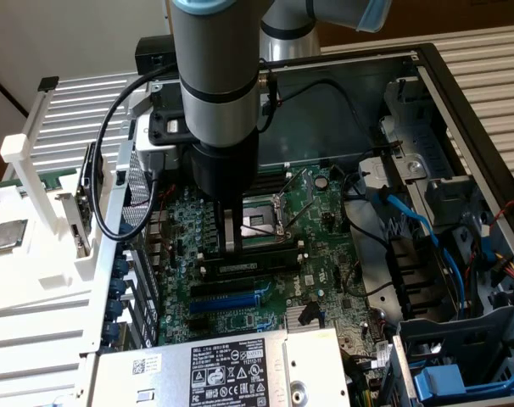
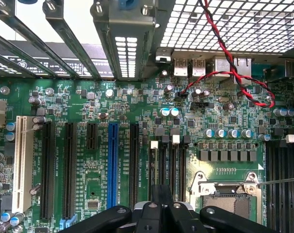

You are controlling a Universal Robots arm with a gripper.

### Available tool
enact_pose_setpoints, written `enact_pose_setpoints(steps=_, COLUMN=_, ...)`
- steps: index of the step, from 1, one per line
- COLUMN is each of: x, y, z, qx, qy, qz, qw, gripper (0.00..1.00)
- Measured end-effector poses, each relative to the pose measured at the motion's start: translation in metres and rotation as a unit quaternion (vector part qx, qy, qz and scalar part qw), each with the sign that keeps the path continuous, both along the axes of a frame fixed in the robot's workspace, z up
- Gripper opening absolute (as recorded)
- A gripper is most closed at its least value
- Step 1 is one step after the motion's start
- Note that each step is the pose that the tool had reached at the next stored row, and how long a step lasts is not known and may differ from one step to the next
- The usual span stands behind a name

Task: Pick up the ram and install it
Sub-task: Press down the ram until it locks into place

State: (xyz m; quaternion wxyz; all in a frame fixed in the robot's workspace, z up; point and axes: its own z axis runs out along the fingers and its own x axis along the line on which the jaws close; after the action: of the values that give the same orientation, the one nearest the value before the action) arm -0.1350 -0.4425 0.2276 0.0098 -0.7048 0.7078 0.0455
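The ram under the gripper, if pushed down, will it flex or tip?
The ram is a thin flat board standing on edge along its slot, so it probably stays stiff lengthwise but could tilt sideways under an off-centre push. The shut gripper sits over just one spot, so uneven seating seems possible.

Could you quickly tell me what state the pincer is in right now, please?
Pincer: shut, down over the ram standing in a slot on the motherboard; whether it grips the ram cannot be told.
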Motion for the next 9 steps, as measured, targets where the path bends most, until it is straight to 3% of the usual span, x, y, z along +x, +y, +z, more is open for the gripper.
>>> enact_pose_setpoints(steps=9, x=0.0001, y=0.0000, z=0.0025, qx=0.0016, qy=-0.0006, qz=0.000, qw=1.0000, gripper=0.10)
